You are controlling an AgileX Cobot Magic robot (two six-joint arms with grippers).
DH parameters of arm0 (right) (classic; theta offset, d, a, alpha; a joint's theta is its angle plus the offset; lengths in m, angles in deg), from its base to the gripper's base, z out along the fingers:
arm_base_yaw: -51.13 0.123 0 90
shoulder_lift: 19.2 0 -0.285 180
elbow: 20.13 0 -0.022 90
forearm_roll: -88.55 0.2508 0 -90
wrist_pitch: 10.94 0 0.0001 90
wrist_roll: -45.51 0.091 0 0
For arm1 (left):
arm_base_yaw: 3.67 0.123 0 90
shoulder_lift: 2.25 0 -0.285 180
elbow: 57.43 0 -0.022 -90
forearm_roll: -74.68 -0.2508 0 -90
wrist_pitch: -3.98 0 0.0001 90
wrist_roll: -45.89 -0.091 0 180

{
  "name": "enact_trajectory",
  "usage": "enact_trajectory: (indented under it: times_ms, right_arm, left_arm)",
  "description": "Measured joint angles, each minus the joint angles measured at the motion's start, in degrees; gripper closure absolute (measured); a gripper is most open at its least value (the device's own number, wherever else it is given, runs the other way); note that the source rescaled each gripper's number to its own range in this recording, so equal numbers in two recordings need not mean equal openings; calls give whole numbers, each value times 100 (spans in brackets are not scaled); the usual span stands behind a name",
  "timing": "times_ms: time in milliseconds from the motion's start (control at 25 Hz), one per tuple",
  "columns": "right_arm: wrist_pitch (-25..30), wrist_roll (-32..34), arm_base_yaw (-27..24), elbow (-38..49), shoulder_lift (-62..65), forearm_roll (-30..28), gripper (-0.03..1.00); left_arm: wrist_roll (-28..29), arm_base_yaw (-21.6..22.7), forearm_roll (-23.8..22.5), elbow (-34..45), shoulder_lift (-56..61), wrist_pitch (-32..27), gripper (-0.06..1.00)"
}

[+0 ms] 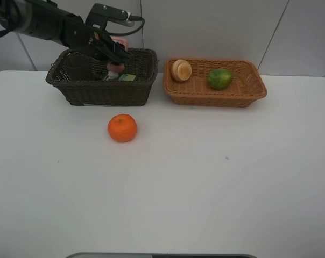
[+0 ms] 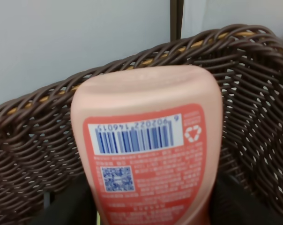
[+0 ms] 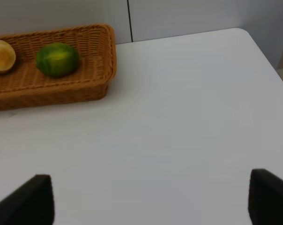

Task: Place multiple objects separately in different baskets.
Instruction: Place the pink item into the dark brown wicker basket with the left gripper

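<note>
While my left gripper (image 1: 115, 56) hangs over the dark brown basket (image 1: 100, 90), its jaws are clamped on the pink squeeze tube (image 2: 146, 150), which the left wrist view shows filling the space between my two dark fingers (image 2: 240, 201), barcode side facing the camera and the basket's woven wall close behind it. Beneath that gripper, inside the same basket, lies a green-labelled item (image 1: 127, 77), only partly seen over the rim. Nearer to the camera than my left gripper, outside the basket on the white table (image 1: 205, 188), sits the orange (image 1: 122, 128), apart from the wicker. Off to the gripper's right stands the light tan basket (image 1: 214, 94), just beside the dark one, holding the peach-like fruit (image 1: 181, 70) at its nearer end and the green lime-like fruit (image 1: 219, 78) toward its middle, the two apart. My right gripper (image 3: 151, 199) does not appear in the high view; its own wrist view shows both fingertips (image 3: 31, 199) spread wide over bare table with nothing between them, the tan basket and its two fruits lying well ahead of it.
</note>
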Motion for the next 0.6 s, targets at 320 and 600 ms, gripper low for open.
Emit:
enact_trajectory:
  times_ms: [320, 600]
  right_arm:
    - [0, 0, 0, 0, 0, 0, 22]
    - [0, 0, 0, 0, 0, 0, 22]
  left_arm:
    - [0, 0, 27, -7, 0, -93, 31]
    - [0, 0, 232, -7, 17, -140, 30]
